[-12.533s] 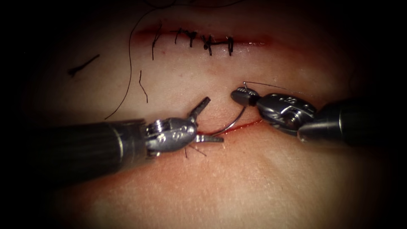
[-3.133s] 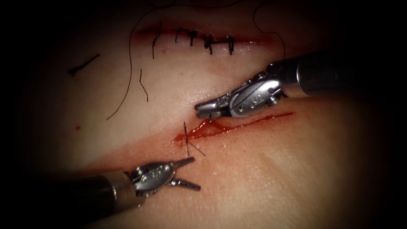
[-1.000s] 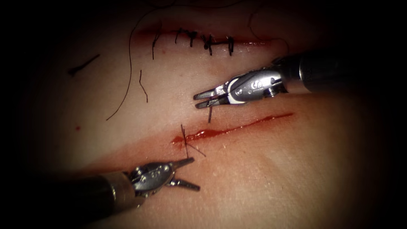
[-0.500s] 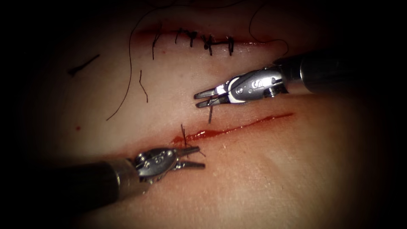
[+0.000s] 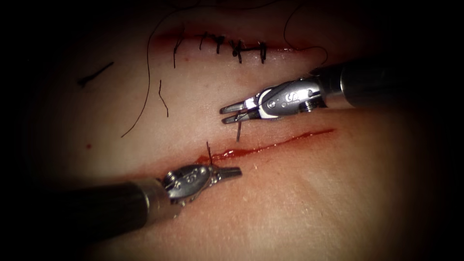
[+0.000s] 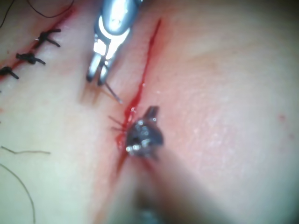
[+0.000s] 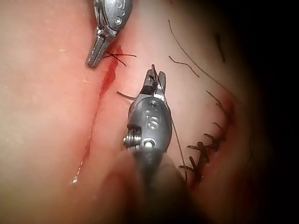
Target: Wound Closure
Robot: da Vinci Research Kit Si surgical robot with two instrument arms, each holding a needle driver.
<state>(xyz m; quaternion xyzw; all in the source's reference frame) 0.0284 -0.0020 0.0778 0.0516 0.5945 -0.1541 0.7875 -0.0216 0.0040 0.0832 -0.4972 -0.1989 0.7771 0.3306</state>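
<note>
The left tool (image 5: 231, 172) is closed on the thread ends of the stitch (image 5: 209, 151) at the cut (image 5: 270, 145). The right tool (image 5: 231, 112), slightly parted above the cut, holds the needle.

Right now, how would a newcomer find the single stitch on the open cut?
The tissue has two cuts: a sewn cut above and an open cut below. The stitch sits at the open cut's left end, where the left tool is shut on its tail, while the right tool holds the needle. It alone crosses the open cut; other stitches line the sewn one.
</note>
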